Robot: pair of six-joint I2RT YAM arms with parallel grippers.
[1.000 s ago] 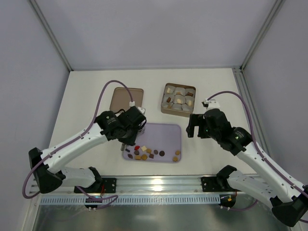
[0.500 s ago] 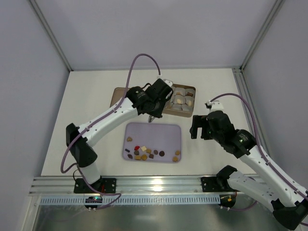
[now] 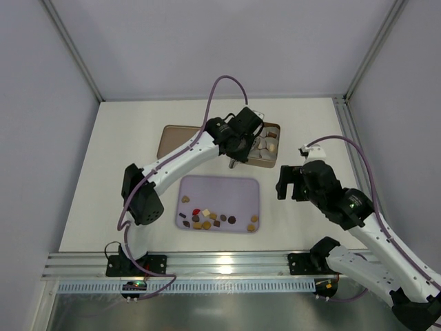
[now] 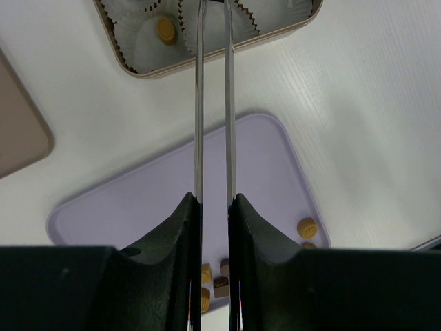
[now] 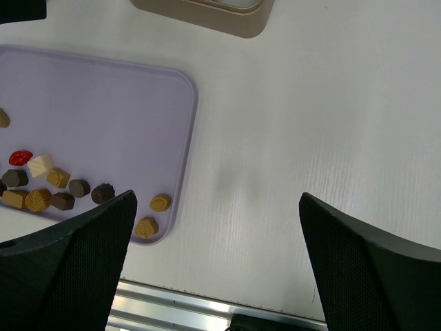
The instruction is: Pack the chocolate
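Several small chocolate pieces (image 3: 207,219), brown, tan, cream and one red, lie along the front of the lilac tray (image 3: 227,189). The same pieces (image 5: 55,186) show in the right wrist view, a tan one (image 4: 306,227) in the left wrist view. My left gripper (image 3: 234,155) hangs over the tan box (image 3: 272,127) of paper liners, shut on thin metal tweezers (image 4: 198,103). Their tips reach over the box (image 4: 138,72) and out of frame, so what they hold is hidden. One liner holds a tan piece (image 4: 165,29). My right gripper (image 3: 291,187) stands open and empty, right of the tray (image 5: 103,96).
A flat brown lid (image 3: 176,141) lies left of the box and shows in the left wrist view as the lid (image 4: 17,131). Bare white table (image 5: 310,138) lies under my right gripper, with a metal rail (image 5: 179,307) along the near edge.
My left arm has swung from the tray's left front up and right to the box, tweezers still gripped. My right arm has shifted only slightly.
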